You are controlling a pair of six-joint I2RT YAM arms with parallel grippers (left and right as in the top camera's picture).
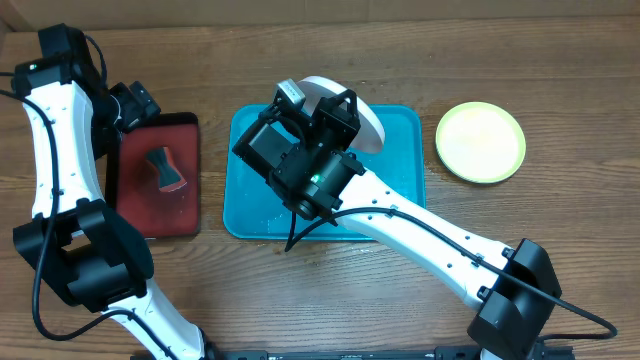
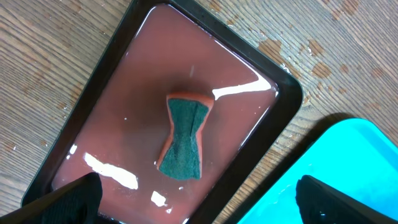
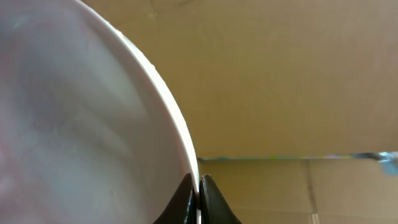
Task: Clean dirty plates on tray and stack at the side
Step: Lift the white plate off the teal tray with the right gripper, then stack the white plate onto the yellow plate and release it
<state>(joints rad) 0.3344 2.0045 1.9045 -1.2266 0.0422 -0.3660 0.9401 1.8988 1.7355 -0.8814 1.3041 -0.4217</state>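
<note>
My right gripper (image 1: 343,108) is shut on the rim of the white plate (image 1: 368,128) and holds it tilted on edge above the far part of the teal tray (image 1: 400,160). In the right wrist view the jaws (image 3: 198,190) pinch the white plate's rim (image 3: 93,124). The yellow-green plate (image 1: 480,142) lies flat on the table to the right of the tray. The pale blue plate is not in view. My left gripper (image 1: 135,103) is open and empty above the red tray, its fingers (image 2: 198,193) spread wide.
A red, black-rimmed tray (image 1: 140,205) holding liquid stands left of the teal tray. An orange and green sponge (image 1: 165,170) lies in it, also shown in the left wrist view (image 2: 185,140). The teal tray's corner (image 2: 348,162) shows there too. A cardboard wall stands behind.
</note>
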